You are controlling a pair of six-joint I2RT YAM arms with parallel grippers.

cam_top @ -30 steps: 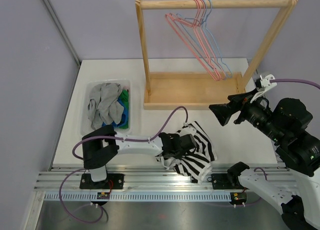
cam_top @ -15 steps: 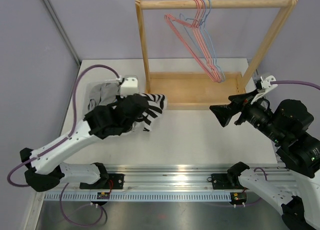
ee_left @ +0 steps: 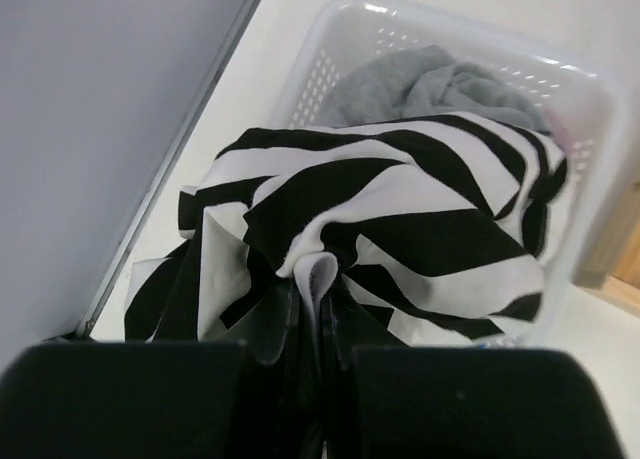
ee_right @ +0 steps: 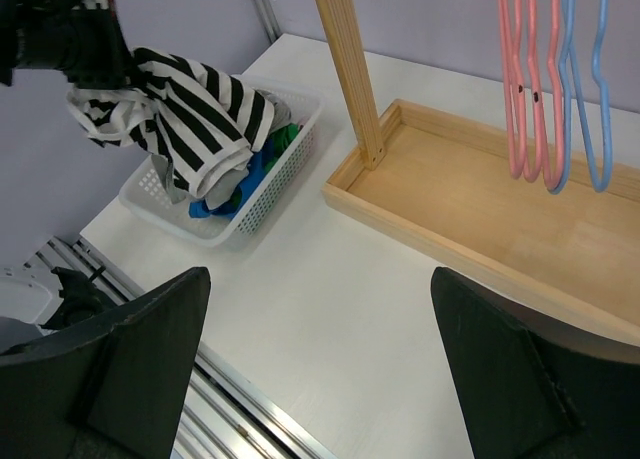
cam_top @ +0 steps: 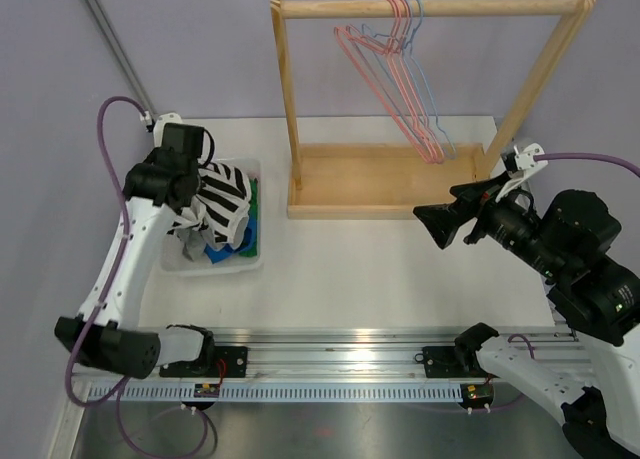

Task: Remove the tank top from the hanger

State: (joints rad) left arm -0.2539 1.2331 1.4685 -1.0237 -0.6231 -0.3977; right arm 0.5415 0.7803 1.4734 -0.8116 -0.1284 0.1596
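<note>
Hanging from the left gripper's [ee_left: 313, 324] clamped jaws, the black-and-white striped tank top [ee_left: 400, 219] droops directly over the white plastic mesh basket [ee_left: 592, 114], the right gripper [ee_right: 315, 314] well apart, jaws spread.

A black-and-white striped tank top [ee_left: 400, 219] is gripped by a bunched fold between the jaws and held over a white basket [ee_left: 318, 74], where grey clothing [ee_left: 440, 79] is seen.

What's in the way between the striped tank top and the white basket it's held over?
Nothing visible blocks it. The left gripper holds the striped tank top over the white basket, which has grey clothes lying inside.
</note>
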